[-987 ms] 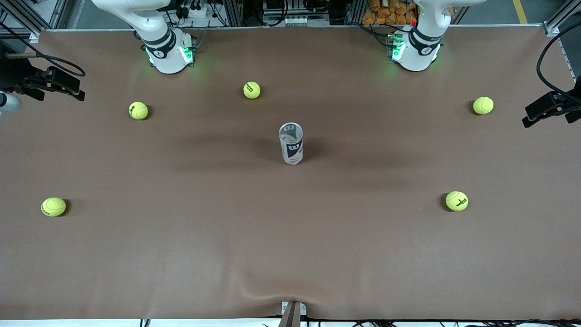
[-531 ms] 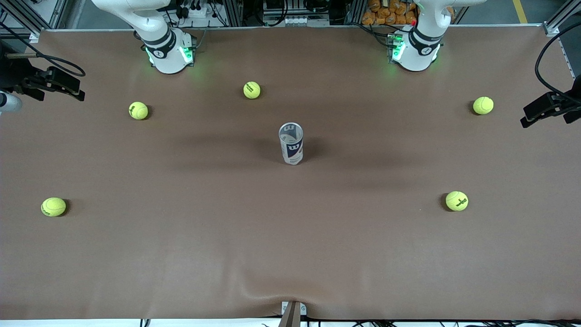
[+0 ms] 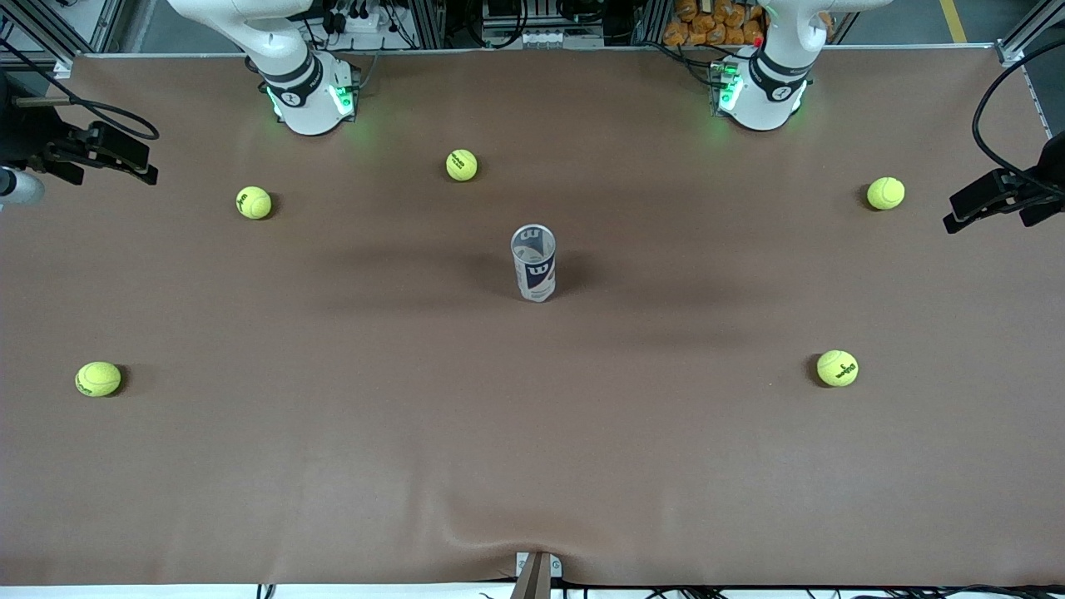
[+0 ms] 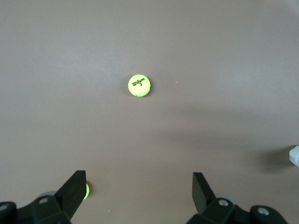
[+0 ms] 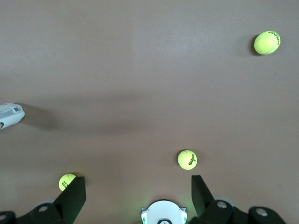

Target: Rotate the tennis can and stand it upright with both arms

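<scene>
Standing upright already near the middle of the table [image 3: 532, 466], the tennis can [image 3: 533, 263] is being shown with its open rim facing up and its white and dark-blue label toward the front camera. It is being touched by nothing, and the five tennis balls are lying well apart from it. The nearest ball [image 3: 462, 165] is sitting farther from the front camera, toward the right arm's end.

Both arms are being held up and out at the ends of the table. The left gripper [image 4: 135, 191] is being carried over the table at the left arm's end with its fingers spread wide and nothing between them; a ball [image 4: 139, 86] is being seen below it. The right gripper [image 5: 138, 193] is being carried likewise at the right arm's end, fingers apart and empty, with the edge of the can [image 5: 10, 115] just being caught in its wrist view.

Judged from this, the work is looking barely begun, and the step in hand is being taken as a slow approach. It is being done well if both grippers are being brought gently to the can, since a light empty tube is being tipped easily by any brush. Slow, separate paths are being advised, with the loose balls being left undisturbed.
</scene>
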### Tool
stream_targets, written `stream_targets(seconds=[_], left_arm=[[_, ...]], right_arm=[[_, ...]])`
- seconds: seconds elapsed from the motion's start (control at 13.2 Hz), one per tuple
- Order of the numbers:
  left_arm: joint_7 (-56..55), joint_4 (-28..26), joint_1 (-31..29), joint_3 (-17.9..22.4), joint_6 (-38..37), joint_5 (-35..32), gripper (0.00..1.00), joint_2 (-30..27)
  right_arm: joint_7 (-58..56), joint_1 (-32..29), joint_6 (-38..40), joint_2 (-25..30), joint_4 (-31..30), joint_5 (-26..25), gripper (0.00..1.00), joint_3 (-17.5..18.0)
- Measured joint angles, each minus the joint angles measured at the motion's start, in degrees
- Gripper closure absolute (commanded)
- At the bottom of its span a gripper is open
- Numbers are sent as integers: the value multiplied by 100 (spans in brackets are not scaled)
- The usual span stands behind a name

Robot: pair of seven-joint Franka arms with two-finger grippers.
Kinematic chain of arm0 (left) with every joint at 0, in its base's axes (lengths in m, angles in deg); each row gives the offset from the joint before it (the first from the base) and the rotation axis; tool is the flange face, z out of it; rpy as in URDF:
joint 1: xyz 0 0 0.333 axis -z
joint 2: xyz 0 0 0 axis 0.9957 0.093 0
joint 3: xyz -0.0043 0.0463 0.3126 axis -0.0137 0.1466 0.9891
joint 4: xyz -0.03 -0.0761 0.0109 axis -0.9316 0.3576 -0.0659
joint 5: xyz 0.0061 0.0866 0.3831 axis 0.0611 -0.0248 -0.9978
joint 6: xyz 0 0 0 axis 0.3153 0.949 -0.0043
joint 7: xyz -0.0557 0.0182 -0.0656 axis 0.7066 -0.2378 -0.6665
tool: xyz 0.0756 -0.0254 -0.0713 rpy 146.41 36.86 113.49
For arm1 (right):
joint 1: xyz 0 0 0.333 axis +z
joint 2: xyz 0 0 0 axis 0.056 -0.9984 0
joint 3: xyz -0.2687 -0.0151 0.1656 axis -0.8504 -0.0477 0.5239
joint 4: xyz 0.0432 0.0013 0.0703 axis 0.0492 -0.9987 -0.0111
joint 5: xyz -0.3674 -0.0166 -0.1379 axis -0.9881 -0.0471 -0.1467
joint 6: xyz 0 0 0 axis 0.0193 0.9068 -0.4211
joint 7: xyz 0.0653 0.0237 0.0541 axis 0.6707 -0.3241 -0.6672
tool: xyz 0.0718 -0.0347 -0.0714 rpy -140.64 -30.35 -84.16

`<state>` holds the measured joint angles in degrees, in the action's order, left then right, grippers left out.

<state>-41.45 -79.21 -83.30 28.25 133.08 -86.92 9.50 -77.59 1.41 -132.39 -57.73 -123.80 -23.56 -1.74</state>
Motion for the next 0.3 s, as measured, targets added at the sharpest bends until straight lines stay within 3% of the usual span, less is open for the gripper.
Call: stream_targets(seconds=[0.3], left_arm=[[36, -17, 32, -1, -8, 0, 0, 3]], right_arm=[[0, 1, 0, 0, 0, 0, 0, 0]])
